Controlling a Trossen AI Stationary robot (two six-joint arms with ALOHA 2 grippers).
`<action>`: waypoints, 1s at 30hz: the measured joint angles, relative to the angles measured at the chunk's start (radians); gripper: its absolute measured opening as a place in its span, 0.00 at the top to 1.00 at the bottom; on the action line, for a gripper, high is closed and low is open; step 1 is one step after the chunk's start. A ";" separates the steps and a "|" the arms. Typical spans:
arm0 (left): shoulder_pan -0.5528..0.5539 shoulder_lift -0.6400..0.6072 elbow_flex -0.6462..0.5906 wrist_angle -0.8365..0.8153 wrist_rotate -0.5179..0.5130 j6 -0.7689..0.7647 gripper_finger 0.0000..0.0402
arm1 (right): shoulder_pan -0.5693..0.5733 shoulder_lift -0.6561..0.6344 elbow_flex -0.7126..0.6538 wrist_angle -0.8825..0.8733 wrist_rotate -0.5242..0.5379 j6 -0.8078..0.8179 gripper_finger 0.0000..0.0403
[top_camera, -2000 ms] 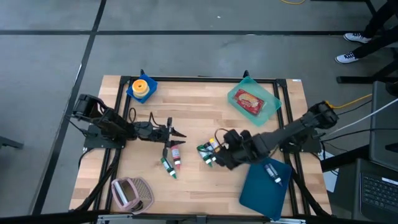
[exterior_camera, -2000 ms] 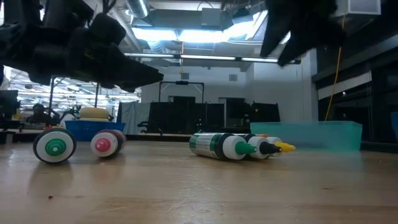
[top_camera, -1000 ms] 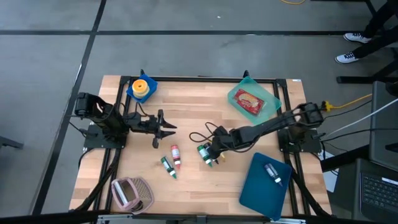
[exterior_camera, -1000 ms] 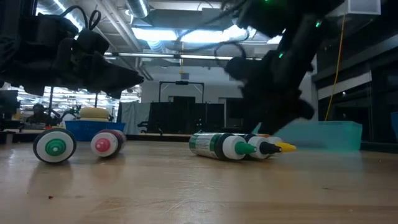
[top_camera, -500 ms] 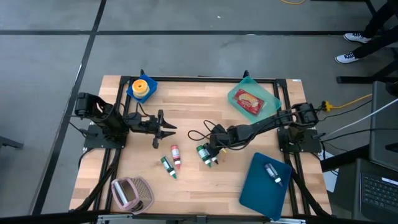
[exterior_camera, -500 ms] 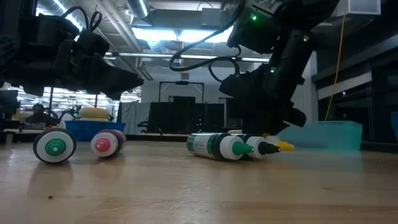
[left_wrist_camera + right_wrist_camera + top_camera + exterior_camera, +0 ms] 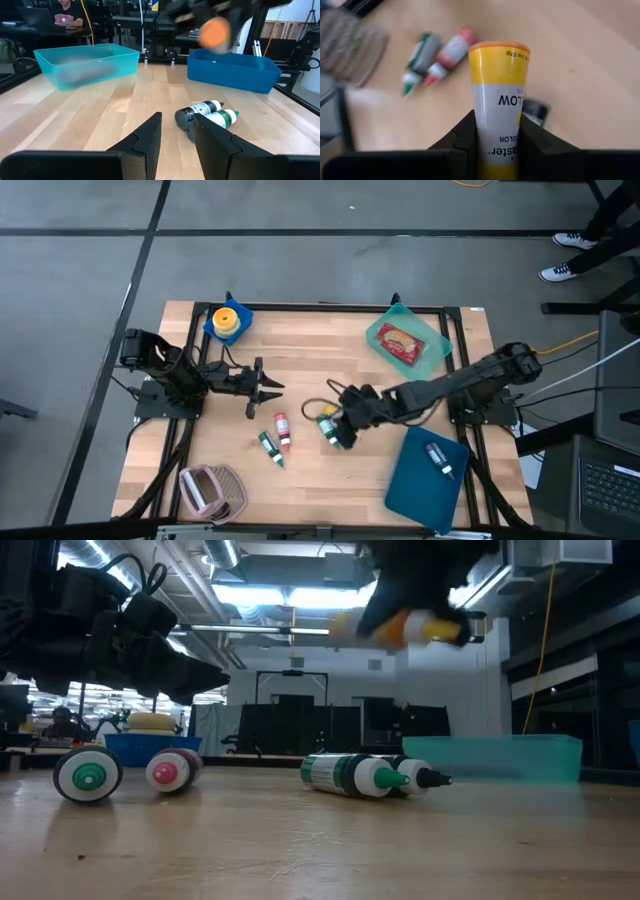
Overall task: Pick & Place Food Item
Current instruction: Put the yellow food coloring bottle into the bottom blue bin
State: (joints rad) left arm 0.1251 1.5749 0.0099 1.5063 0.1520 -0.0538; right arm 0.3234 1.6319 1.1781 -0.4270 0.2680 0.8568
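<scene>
The right gripper (image 7: 497, 142) is clamped on a yellow tube (image 7: 499, 95), lifted above the two dark bottles (image 7: 333, 430) at mid-table. Farther left, the left gripper (image 7: 268, 389) hovers with jaws partly apart, empty.

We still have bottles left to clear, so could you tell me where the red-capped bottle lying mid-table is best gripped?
Grip the red-capped bottle across its round body, coming straight down. It lies flat, and the green-capped bottle lies close beside it at the cap end, so stay toward the base.
</scene>
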 joint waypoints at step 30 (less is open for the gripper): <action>-0.015 0.000 0.000 0.000 -0.001 -0.004 0.73 | 0.691 -0.001 -0.135 -0.554 -0.111 1.305 0.79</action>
State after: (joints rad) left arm 0.1101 1.5749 0.0101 1.5063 0.1513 -0.0578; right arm 1.0142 1.6310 1.0434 -0.9806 0.1572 2.1622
